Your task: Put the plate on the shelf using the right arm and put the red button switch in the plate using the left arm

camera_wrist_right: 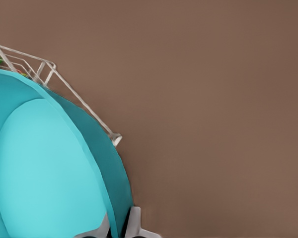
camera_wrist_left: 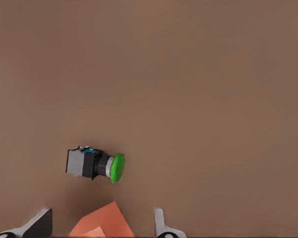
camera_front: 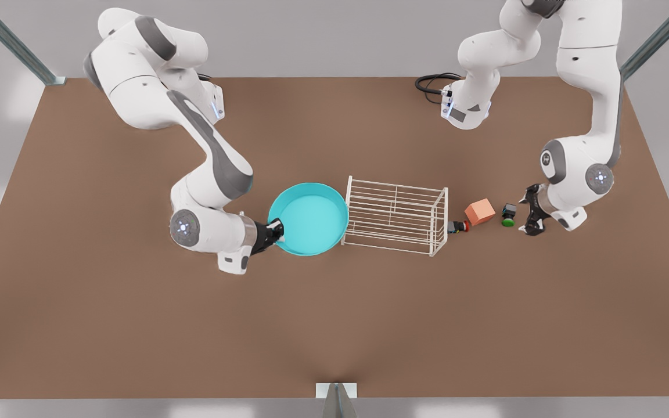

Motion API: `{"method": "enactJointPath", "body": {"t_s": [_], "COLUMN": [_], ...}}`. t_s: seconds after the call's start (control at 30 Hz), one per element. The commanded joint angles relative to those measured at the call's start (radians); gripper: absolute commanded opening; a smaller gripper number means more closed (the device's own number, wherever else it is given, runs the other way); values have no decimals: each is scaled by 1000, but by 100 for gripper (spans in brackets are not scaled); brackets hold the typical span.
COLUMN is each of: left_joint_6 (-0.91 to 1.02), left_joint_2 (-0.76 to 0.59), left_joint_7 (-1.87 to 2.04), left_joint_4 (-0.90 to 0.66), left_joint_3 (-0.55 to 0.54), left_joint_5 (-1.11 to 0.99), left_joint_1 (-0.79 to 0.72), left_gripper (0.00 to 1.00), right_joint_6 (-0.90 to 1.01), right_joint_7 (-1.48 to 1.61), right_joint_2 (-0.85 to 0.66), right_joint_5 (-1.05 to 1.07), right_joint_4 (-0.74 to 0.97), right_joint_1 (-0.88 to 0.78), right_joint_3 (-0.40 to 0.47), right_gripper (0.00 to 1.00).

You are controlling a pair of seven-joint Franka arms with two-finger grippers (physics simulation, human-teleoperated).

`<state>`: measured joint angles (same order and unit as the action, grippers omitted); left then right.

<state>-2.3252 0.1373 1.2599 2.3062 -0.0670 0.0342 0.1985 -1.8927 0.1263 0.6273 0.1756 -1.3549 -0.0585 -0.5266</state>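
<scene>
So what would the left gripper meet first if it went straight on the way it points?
Probably the green-capped switch just ahead of the left gripper, then the orange block; depth is unclear.

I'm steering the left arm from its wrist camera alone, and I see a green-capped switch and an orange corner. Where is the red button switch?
Observer: The red button switch lies on the table between the orange block and the shelf, past the block from your open left pincer.
Operator: Is the plate on the shelf?
Observer: No. The plate sits beside the shelf, on the front view's left.
Operator: What is the right arm doing?
Observer: The right pincer grips the plate's rim, with one finger inside and one outside.
</scene>
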Motion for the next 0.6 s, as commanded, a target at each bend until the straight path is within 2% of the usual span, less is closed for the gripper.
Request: {"method": "enactJointPath", "body": {"t_s": [0.0, 0.07, 0.17, 0.3, 0.4, 0.57], "left_joint_6": [-138, -161, -171, -172, -184, -243], "left_joint_2": [19, 57, 61, 51, 54, 57], "left_joint_7": [480, 527, 529, 530, 526, 458], "left_joint_4": [9, 9, 19, 47, 48, 81], "left_joint_3": [-5, -7, -8, -8, -10, -10], "left_joint_5": [1, 0, 0, -2, -5, -8], "left_joint_1": [-51, -114, -117, -162, -218, -257], "left_gripper": [100, 100, 100, 100, 100, 100], "right_joint_6": [11, 9, -5, -103, -152, -243], "right_joint_7": [-505, -571, -669, -774, -858, -890], "right_joint_2": [-6, -5, -3, 26, 98, 126], "right_joint_5": [-28, -33, -48, -44, -44, 19], "right_joint_4": [-1, -7, -6, 5, 96, 117], "right_joint_1": [-53, -110, -204, -371, -472, -517], "right_joint_3": [2, 3, 17, 131, 198, 197], "right_gripper": [24, 24, 24, 24, 24, 24]}}
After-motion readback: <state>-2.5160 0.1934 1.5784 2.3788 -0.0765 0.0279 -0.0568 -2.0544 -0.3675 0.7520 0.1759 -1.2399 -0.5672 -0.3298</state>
